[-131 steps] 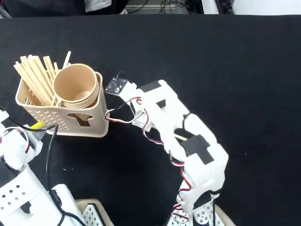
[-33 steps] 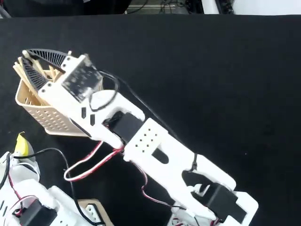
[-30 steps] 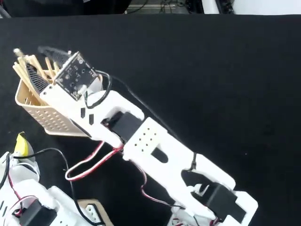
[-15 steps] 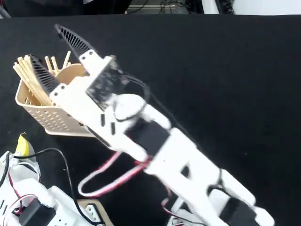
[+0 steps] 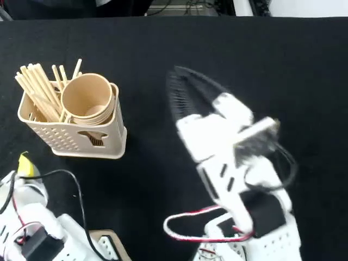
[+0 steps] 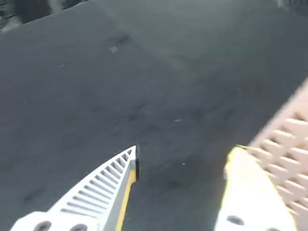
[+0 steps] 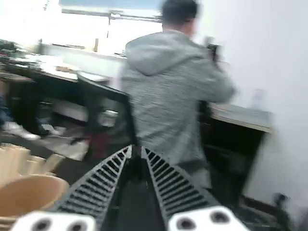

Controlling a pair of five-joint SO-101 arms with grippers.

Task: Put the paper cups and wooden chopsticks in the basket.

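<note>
A cream perforated basket [image 5: 81,136] stands at the left of the black table. It holds a stack of paper cups [image 5: 87,98] and a bundle of wooden chopsticks [image 5: 38,89] leaning toward the far left. The cups [image 7: 24,197] also appear low in the right wrist view. My right gripper [image 5: 174,76] hangs raised over the middle of the table, right of the basket, its black fingers shut and empty [image 7: 137,151]. My left gripper [image 6: 183,161] is open and empty low over the table, right beside the basket's wall [image 6: 288,139], at the near left [image 5: 23,163].
The right arm's white body [image 5: 234,163] with red wires spans the near middle of the table. A tan base plate [image 5: 106,242] lies at the near edge. A person stands in the room behind.
The right arm has swung away from above the basket to the middle of the table, and its fingers have gone from open to shut. The left arm has stayed put.
</note>
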